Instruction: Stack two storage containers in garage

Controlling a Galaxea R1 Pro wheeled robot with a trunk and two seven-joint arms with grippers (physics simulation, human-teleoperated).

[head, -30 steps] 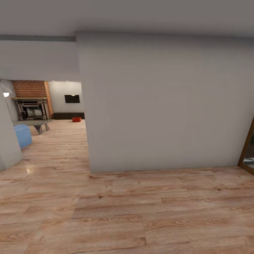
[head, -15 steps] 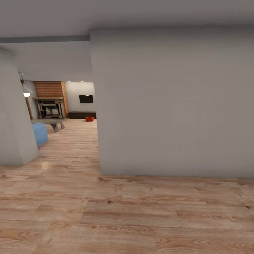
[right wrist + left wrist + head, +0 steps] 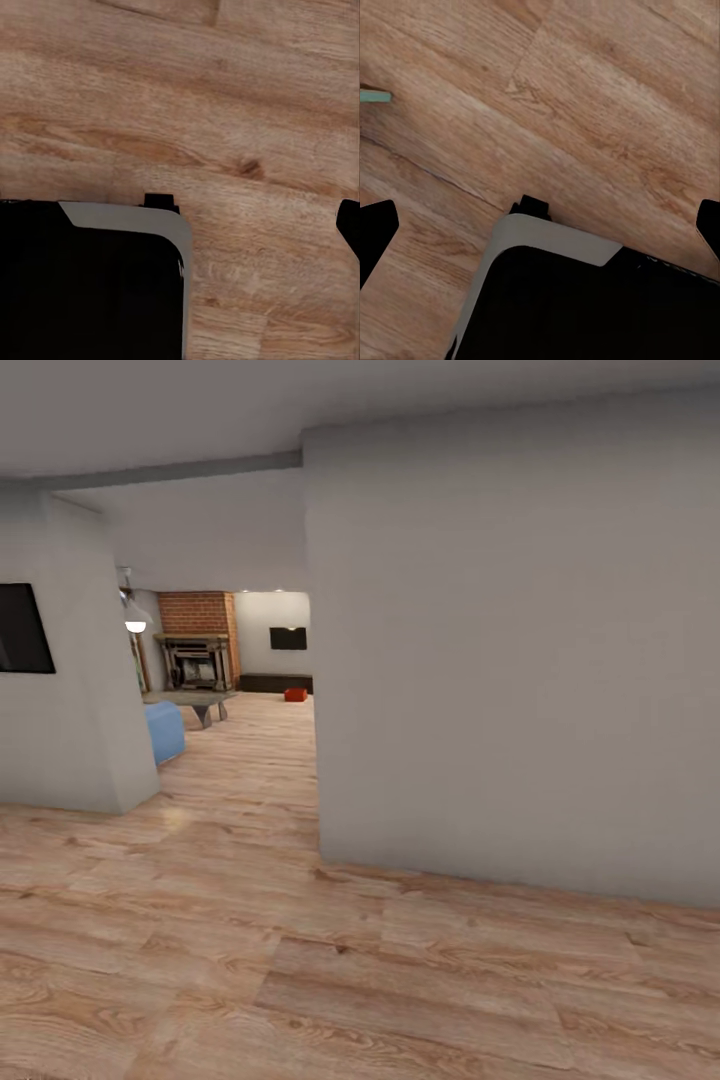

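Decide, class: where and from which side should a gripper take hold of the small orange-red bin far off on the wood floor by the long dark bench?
Only a tentative call: the orange-red bin is too distant to show its rim or walls. It sits low on the light wood plank floor before the dark bench, so coming from above onto a wall's top edge seems likeliest.

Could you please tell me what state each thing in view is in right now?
Orange bin: resting on the wood floor in the far room, by the dark bench.
TV: screen dark.
Hanging lamp: lit.
Left tool: fingers wide apart, holding nothing.
Right tool: one fingertip showing, state unclear.
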